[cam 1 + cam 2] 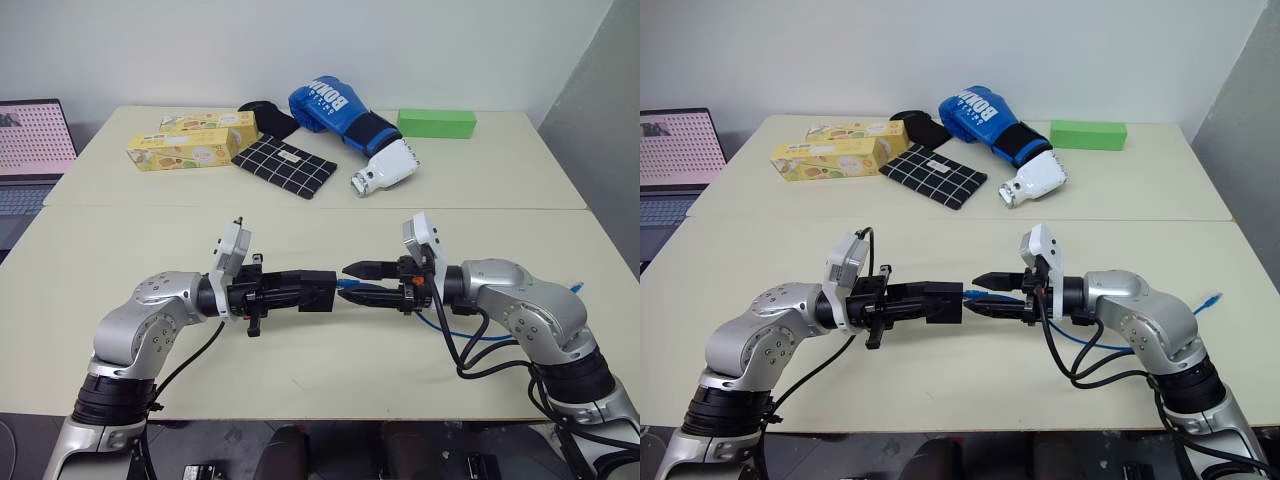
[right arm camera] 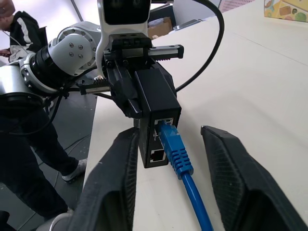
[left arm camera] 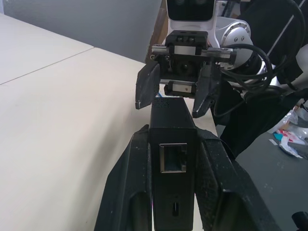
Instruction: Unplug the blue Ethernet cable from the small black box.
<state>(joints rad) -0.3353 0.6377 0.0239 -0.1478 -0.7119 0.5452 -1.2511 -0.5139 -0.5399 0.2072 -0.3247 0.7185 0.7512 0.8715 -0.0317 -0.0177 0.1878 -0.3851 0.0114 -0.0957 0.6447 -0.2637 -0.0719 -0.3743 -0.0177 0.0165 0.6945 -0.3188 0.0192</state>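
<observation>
The small black box (image 1: 322, 291) hangs level above the near table, with my left gripper (image 1: 295, 290) shut on its sides. The blue Ethernet cable (image 2: 179, 159) is plugged into the upper port on the box's end face (image 2: 161, 137), above an empty port. From there it runs back under my right wrist (image 1: 430, 322). My right gripper (image 1: 350, 283) faces the box from the right. It is open, one finger on each side of the blue plug boot, with gaps showing on both sides. The left wrist view shows the box (image 3: 172, 120) with a second empty port on its near face.
On the far table lie a blue boxing glove (image 1: 335, 112), a green block (image 1: 437, 123), a black-and-white checked pouch (image 1: 285, 165) and two yellow cartons (image 1: 185, 148). A laptop (image 1: 30, 140) sits off the left edge. Black robot cables (image 1: 470, 350) loop below my right arm.
</observation>
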